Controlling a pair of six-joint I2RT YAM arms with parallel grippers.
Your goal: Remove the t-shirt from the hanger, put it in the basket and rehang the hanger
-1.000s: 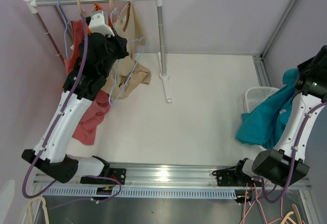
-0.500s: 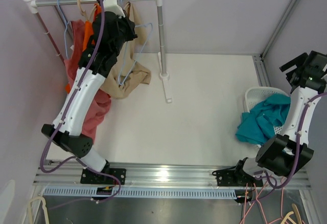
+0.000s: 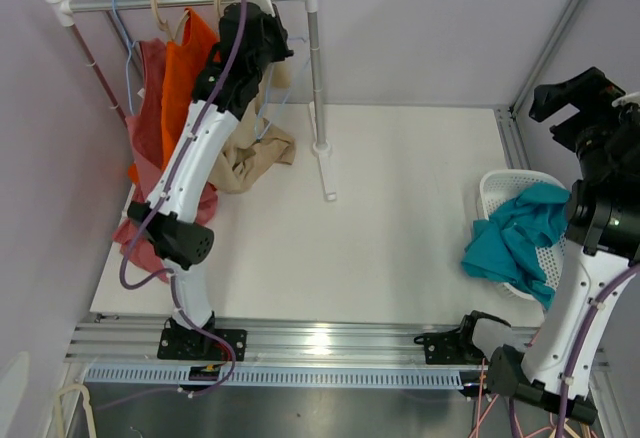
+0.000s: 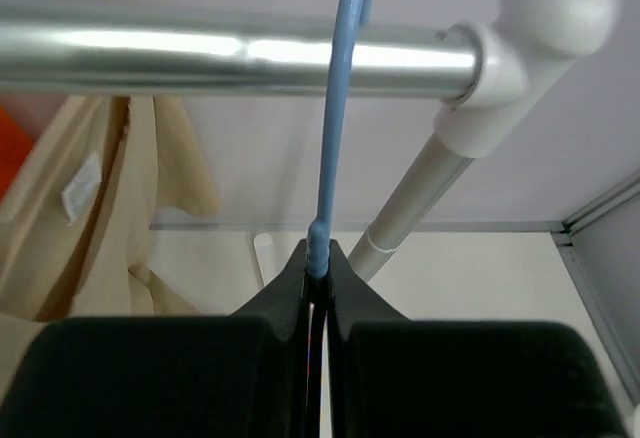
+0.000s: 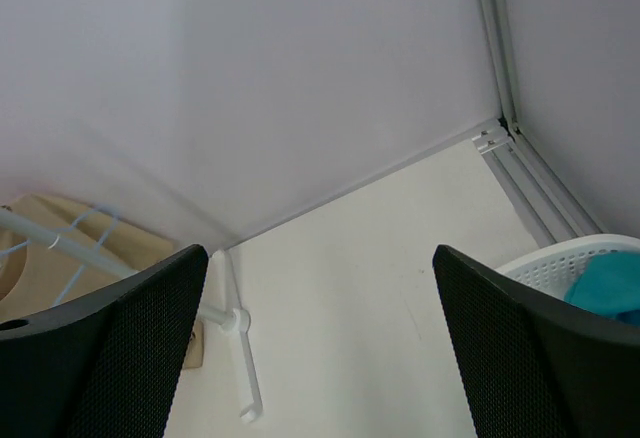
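Note:
The teal t-shirt [image 3: 512,243] lies crumpled in and over the white basket [image 3: 494,190] at the right, off any hanger. My left gripper [image 4: 318,263] is shut on the neck of a bare light-blue hanger [image 4: 335,108], whose hook reaches up across the metal rail [image 4: 200,58] near its right end. In the top view that gripper [image 3: 262,8] is up at the rail. My right gripper [image 5: 320,258] is open and holds nothing. It is raised high above the basket and faces the back wall.
On the rail hang an orange garment [image 3: 185,78], a pink-red one [image 3: 145,108] and a beige one [image 3: 250,153] that trails onto the table. The rack's right post [image 3: 316,68] and foot [image 3: 328,173] stand at the middle back.
My left arm has moved the blue hanger from beside the garments to the rail. My right gripper opened, the teal t-shirt dropped onto the basket, and that arm rose.

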